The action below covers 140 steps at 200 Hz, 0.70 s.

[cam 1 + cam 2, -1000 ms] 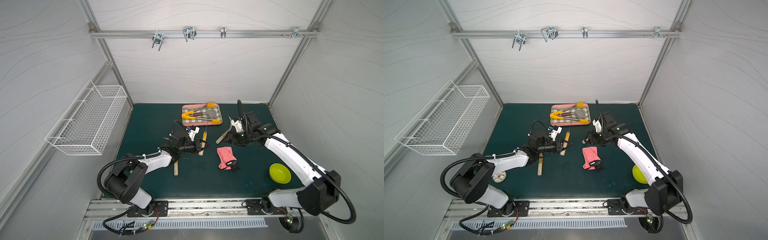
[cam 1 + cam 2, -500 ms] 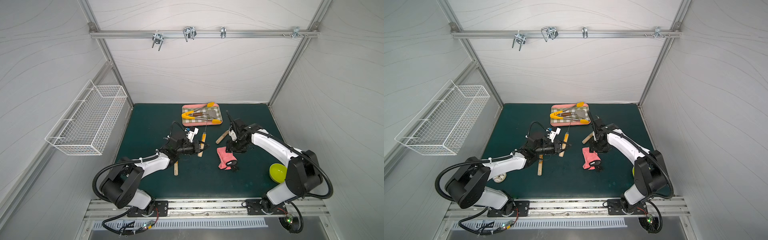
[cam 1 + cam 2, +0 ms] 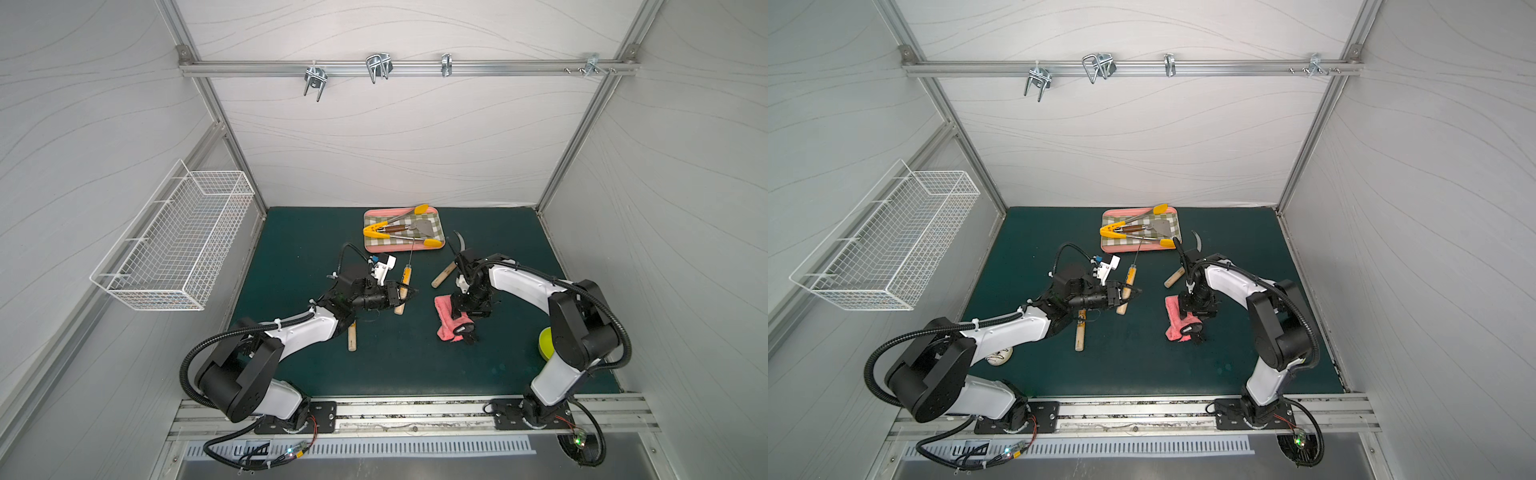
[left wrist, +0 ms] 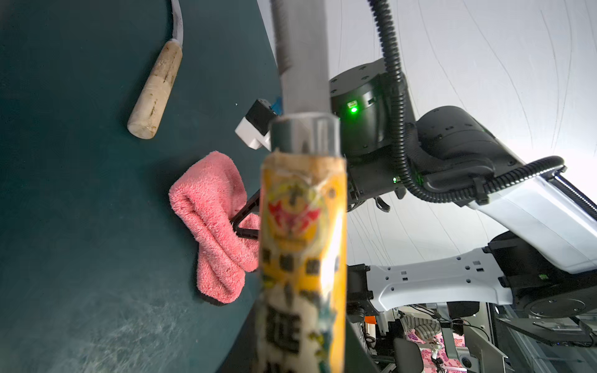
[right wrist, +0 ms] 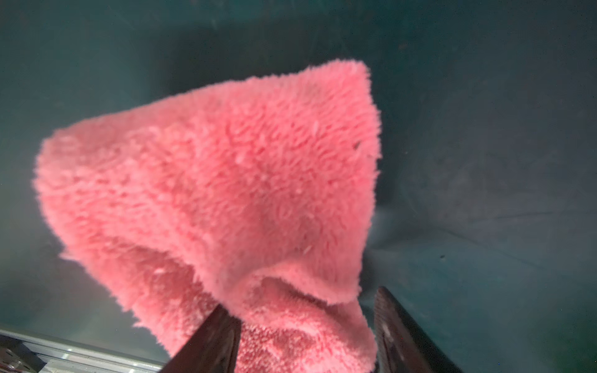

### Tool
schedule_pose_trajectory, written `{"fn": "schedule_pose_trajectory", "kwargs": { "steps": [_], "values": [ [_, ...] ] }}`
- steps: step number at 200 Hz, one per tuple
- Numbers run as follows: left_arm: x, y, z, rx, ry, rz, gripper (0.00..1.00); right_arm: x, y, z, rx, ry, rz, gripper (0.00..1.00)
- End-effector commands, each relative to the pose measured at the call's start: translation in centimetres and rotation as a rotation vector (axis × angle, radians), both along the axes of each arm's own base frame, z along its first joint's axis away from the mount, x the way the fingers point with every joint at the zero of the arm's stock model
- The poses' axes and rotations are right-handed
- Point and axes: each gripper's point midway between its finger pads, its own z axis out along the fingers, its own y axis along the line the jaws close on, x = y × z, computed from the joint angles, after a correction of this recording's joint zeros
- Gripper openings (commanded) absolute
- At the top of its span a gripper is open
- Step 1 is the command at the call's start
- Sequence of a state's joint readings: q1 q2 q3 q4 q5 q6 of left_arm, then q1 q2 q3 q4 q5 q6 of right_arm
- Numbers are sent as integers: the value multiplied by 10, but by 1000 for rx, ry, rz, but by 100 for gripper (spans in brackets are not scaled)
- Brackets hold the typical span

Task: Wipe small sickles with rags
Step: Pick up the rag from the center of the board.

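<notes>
My left gripper [image 3: 404, 293] is shut on the pale handle of a small sickle [image 3: 406, 276] with an orange label band [image 4: 300, 242]; its thin blade runs toward the tray. A second sickle [image 3: 441, 275] lies to the right, its curved blade by the tray's corner, and shows in the left wrist view [image 4: 155, 90]. A third sickle's handle [image 3: 352, 338] sticks out from under my left arm. The pink fuzzy rag [image 3: 446, 320] lies bunched on the mat. My right gripper [image 5: 303, 300] points down onto it, open, with its fingers [image 5: 213, 342] on either side of a fold of the rag [image 5: 226, 168].
A pink-rimmed checked tray [image 3: 399, 248] at the back holds yellow-tipped tongs [image 3: 376, 229] and a small spatula [image 3: 411, 227]. A yellow-green bowl [image 3: 543, 343] sits behind my right arm. A wire basket [image 3: 178, 245] hangs on the left wall. The dark green mat [image 3: 415, 365] covers the table.
My right gripper has moved from beside the right-hand sickle toward the front and down onto the rag, its jaws widening. My left gripper keeps hold of its sickle, barely moved.
</notes>
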State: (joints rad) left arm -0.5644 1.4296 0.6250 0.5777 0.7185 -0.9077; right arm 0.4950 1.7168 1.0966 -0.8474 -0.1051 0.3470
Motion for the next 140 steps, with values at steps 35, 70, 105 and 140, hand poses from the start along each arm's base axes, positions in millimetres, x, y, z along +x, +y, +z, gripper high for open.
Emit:
{"fn": "schedule_pose_trajectory", "kwargs": {
  "steps": [35,70,105,140],
  "values": [
    [1,1,18,-41,-77,-4,0,-9,36,-13,100,65,55,71],
    [1,2,19,-47,-79,-1,0,-13,51,-20,143,93,58,68],
    [0,5,16,-41,-75,2,0,-13,66,-21,225,95,47,33],
    [0,8,13,-35,-68,7,0,-6,73,-8,314,61,29,9]
  ]
}}
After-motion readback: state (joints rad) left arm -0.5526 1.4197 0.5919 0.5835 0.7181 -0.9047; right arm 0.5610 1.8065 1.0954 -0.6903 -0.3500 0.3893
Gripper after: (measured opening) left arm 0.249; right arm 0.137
